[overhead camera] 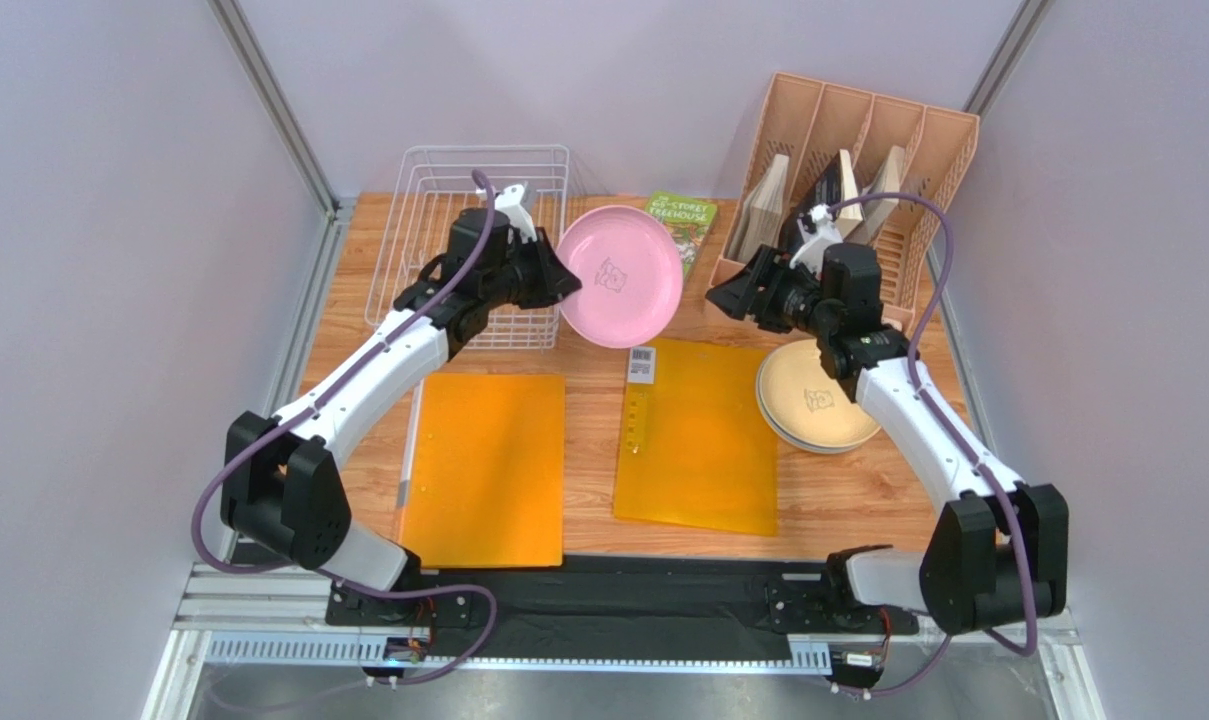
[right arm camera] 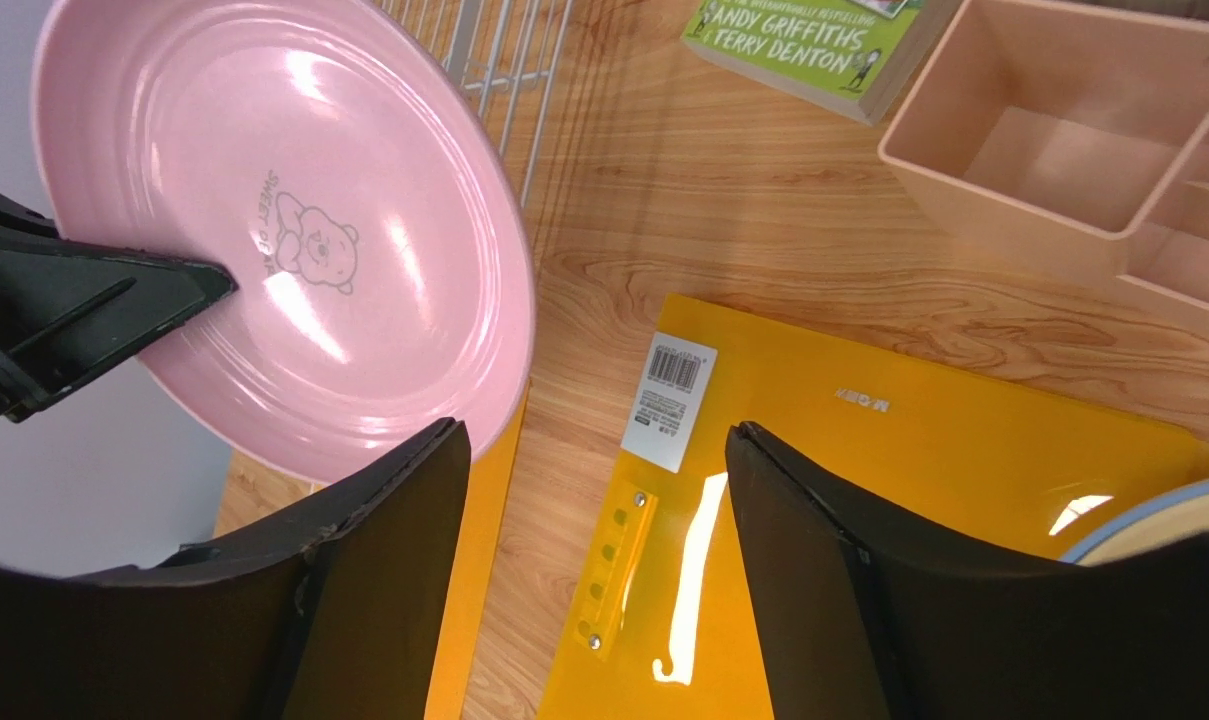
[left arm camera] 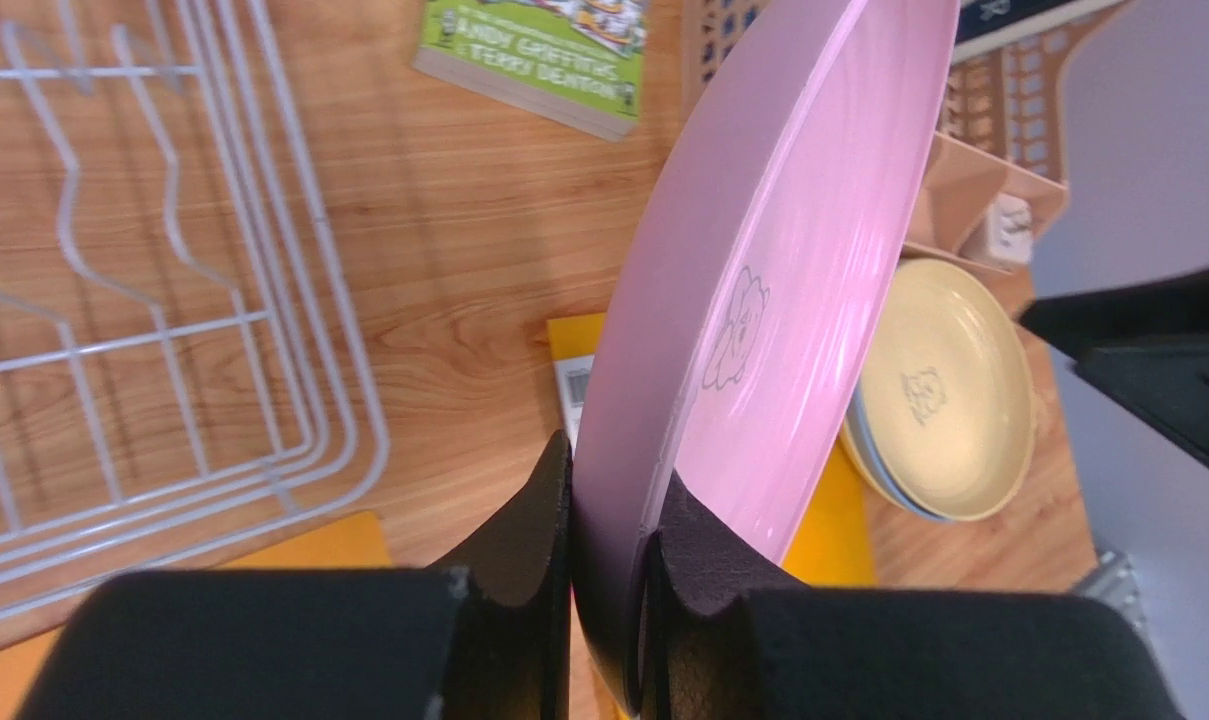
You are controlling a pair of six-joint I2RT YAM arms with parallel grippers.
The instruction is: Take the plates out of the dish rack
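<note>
Noted dish rack [overhead camera: 472, 248] at table's far left, no plates visible inside. Caught pink plate [overhead camera: 621, 276] held in air just right of rack, tilted on edge, rim pinched tight in left gripper [left arm camera: 610, 518], likely for handover. Spotted cream-topped plate stack [overhead camera: 818, 396] at right, probable destination. Found right gripper [right arm camera: 595, 450] spread wide, empty, facing plate. Read "Andy Griffiths", "Terry Denton" on green book [right arm camera: 806, 45]. Made out bear motif at plate centre; barcode label [right arm camera: 673, 383] digits illegible.

Pink plate [right arm camera: 287, 225]: tilted, bear mark at centre; left gripper [right arm camera: 212, 281] pinches its left rim
Right gripper [right arm camera: 595, 585]: fingers spread wide
Yellow folder [right arm camera: 926, 495]: flat on the wooden table [right arm camera: 745, 195]; barcode sticker [right arm camera: 676, 383] at its corner
</note>
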